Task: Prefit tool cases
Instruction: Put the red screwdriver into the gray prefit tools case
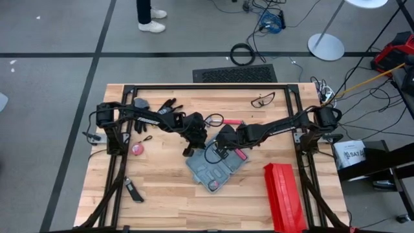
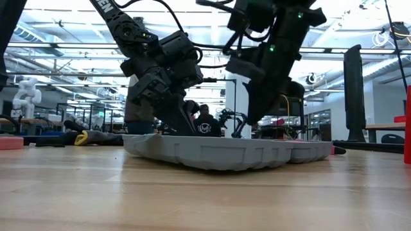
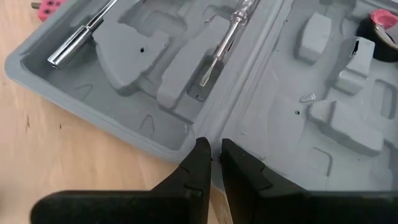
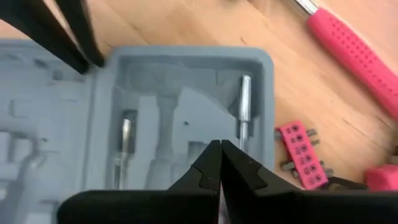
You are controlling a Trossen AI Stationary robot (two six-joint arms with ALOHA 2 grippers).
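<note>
Your tool case (image 1: 217, 169) lies open at mid-table. The left tool (image 3: 211, 152), nearly clenched, pinches its hinge edge; the right tool (image 4: 219, 163) hovers clenched over the slots. Pull sideways and the seated screwdriver (image 3: 225, 38) and socket driver (image 3: 81, 41) may jump out.

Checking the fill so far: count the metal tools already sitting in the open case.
2, both in one half of the grey case: a chrome socket driver in a slot near the outer edge, and a thin screwdriver beside the hinge. Grippers hide part of the case elsewhere.
</note>
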